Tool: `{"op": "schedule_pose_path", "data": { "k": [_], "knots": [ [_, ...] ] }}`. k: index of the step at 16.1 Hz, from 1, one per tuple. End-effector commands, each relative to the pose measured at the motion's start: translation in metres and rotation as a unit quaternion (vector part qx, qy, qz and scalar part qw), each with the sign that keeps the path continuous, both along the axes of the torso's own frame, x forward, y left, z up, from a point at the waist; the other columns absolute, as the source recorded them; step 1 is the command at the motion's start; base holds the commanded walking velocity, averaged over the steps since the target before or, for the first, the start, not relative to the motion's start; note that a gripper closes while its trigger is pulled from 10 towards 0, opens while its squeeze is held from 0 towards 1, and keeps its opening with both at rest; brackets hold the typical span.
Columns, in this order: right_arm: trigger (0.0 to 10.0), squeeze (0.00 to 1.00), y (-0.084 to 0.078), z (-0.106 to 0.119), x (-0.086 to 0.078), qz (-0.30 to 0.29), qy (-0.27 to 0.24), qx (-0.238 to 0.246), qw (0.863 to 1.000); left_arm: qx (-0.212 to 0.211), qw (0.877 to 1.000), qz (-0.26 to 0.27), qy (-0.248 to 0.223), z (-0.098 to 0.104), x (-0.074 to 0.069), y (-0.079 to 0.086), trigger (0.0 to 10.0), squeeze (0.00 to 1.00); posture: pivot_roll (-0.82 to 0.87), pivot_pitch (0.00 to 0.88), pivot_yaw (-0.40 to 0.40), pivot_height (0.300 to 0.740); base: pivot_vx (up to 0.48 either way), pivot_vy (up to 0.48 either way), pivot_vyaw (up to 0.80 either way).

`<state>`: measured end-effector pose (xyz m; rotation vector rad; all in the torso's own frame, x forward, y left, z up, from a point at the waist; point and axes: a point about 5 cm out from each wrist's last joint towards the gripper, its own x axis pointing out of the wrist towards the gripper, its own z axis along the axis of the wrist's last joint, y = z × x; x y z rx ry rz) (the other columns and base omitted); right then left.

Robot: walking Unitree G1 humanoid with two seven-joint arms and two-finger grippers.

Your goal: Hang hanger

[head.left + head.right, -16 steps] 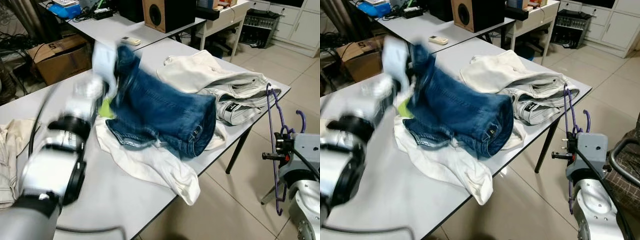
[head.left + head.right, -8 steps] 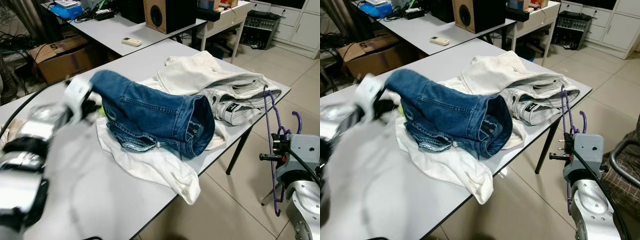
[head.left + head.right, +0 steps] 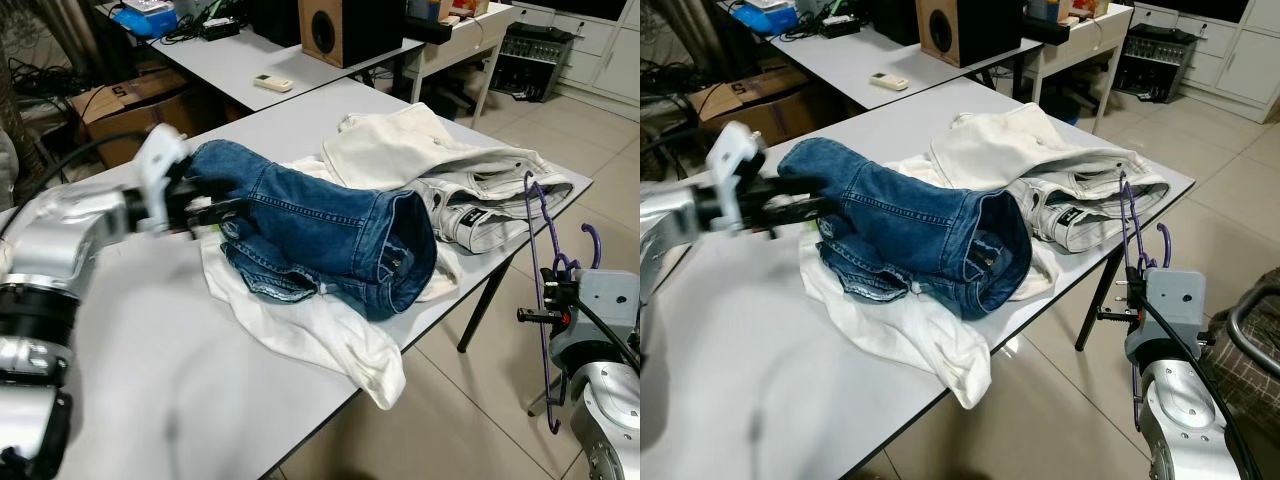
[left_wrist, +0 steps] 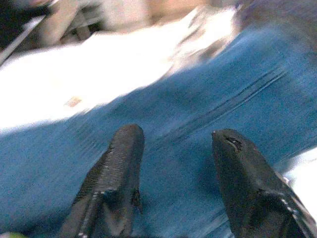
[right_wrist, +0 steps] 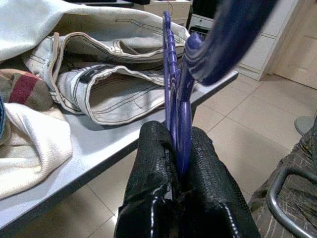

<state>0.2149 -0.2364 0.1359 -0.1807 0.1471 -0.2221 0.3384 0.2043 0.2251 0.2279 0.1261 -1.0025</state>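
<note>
1. Left eye view: grey table point(image 3: 190, 400) is carrying a pile of clothes, with the blue denim jeans point(image 3: 320, 235) lying on top of a white garment point(image 3: 320, 335) that is drooping over the table's near edge. Pale jeans point(image 3: 480, 200) are sitting beyond the blue jeans, toward the table's far corner. Bare tabletop is lying open on the near side of the blue jeans; tiled floor past the table's right edge is open too.
2. Same view: left gripper point(image 3: 215, 205) is reaching along the tabletop to the blue jeans' left end, its fingers touching the denim. Against 1.0 s ago, the blue jeans are no longer lifted and blurred; they are lying flat on the pile, and the arm is sitting lower.
3. Right eye view: purple hanger point(image 3: 1132, 290) is standing upright off the table's right edge, beside the table leg, held in the right gripper point(image 3: 1120, 310). Its pose is matching the earlier frames.
4. Left wrist view: the two black fingers point(image 4: 116, 173) are standing apart with blue denim right behind them, nothing pinched between.
5. Right wrist view: right gripper fingers point(image 5: 153, 168) are clamping together on the hanger's purple bars, with the table edge and pale jeans just beyond.
</note>
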Motion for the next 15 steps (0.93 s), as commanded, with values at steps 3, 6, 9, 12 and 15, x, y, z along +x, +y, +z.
{"op": "schedule_pose_path", "data": {
  "k": [3, 6, 9, 12, 15],
  "knots": [
    [10.0, 0.0, 0.001, 0.003, -0.002, -0.002, -0.008, 0.001, 1.0, -0.008, 0.998, -0.042, 0.04, -0.012, -0.025, -0.034, 10.0, 1.0, -0.2, 0.001, 0.115, 0.74, 0.0, 0.0, 0.0],
    [10.0, 0.0, 0.003, 0.003, -0.001, 0.0, -0.008, 0.003, 1.0, 0.003, 0.999, -0.005, -0.041, -0.016, -0.036, -0.076, 10.0, 1.0, -0.2, 0.0, 0.111, 0.74, 0.0, 0.0, 0.0],
    [10.0, 0.0, 0.004, 0.003, 0.001, 0.005, -0.008, 0.003, 1.0, -0.011, 1.0, -0.002, -0.01, -0.024, -0.053, -0.104, 10.0, 0.86, -0.2, 0.0, 0.109, 0.74, 0.0, 0.0, 0.0],
    [10.0, 0.0, 0.003, 0.004, 0.001, 0.006, -0.009, 0.001, 1.0, 0.001, 0.998, 0.066, -0.014, -0.032, -0.051, -0.118, 10.0, 0.0, -0.2, 0.0, 0.108, 0.74, 0.0, 0.0, 0.0],
    [10.0, 0.0, 0.005, 0.004, 0.002, 0.013, -0.009, 0.0, 1.0, -0.022, 0.997, 0.074, 0.008, -0.036, -0.059, -0.136, 10.0, 0.0, -0.21, 0.0, 0.104, 0.74, 0.0, 0.0, 0.0]
  ]
}}
